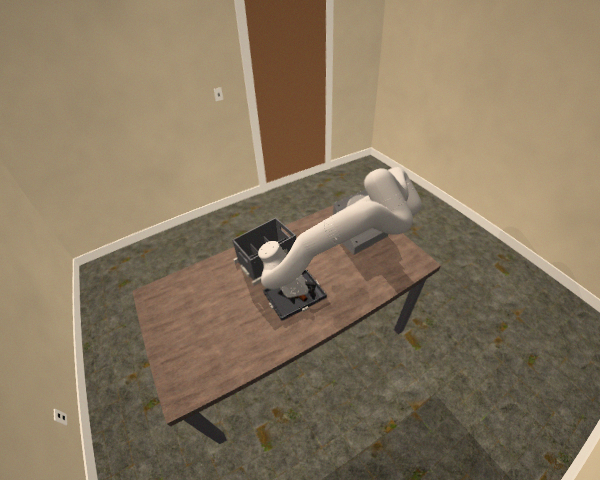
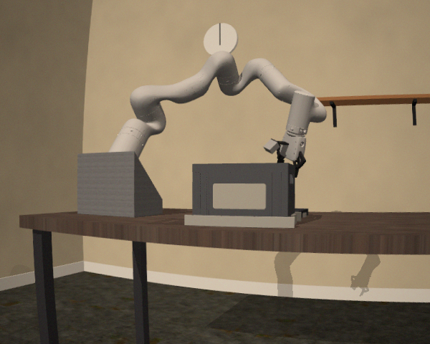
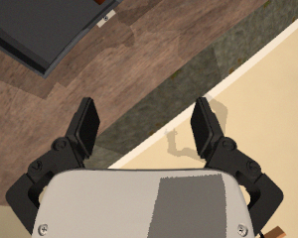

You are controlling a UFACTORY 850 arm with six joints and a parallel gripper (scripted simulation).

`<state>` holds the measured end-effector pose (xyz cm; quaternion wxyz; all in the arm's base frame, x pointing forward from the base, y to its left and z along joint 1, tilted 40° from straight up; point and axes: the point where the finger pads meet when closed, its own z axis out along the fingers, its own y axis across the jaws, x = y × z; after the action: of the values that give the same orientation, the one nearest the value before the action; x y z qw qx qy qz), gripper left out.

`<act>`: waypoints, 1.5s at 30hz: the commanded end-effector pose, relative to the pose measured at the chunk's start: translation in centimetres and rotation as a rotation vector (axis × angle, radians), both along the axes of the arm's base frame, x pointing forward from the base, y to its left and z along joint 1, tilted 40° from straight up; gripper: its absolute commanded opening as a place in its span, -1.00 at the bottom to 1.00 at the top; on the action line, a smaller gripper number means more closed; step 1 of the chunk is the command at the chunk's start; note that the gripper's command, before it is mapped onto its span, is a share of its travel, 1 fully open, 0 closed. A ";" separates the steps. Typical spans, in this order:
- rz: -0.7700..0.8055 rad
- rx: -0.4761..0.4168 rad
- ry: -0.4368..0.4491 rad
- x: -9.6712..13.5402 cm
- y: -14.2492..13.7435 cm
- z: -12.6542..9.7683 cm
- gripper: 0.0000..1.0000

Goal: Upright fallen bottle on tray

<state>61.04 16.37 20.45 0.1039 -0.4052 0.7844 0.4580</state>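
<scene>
In the top view the tray (image 1: 296, 300) sits at the table's middle, and a bit of the orange-brown bottle (image 1: 301, 297) shows under my wrist. My gripper (image 3: 144, 109) is open and empty, well above the tray and off to its side. In the exterior view the gripper (image 2: 296, 163) hangs by the top right corner of the crate (image 2: 243, 189), which hides the bottle there.
The dark open crate (image 1: 261, 244) stands right behind the tray. The grey robot base block (image 2: 115, 183) stands at the table's left in the exterior view. A wall shelf (image 2: 376, 99) hangs at the right. The table's edge (image 3: 156, 102) runs under the fingers.
</scene>
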 end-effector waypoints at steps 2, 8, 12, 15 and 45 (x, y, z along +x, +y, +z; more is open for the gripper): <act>0.039 -0.014 -0.165 -0.6 -1.5 -0.4 1.00; 0.102 -0.050 -0.355 -1.6 -3.4 -1.2 1.00; 0.129 -0.067 -0.420 -2.0 -4.1 -1.4 1.00; 0.157 -0.085 -0.483 -2.5 -4.9 -1.7 1.00; 0.323 -0.191 -0.752 -5.3 -8.4 -3.0 -1.00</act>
<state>55.68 7.98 17.35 0.2710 -0.6696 0.6574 0.2146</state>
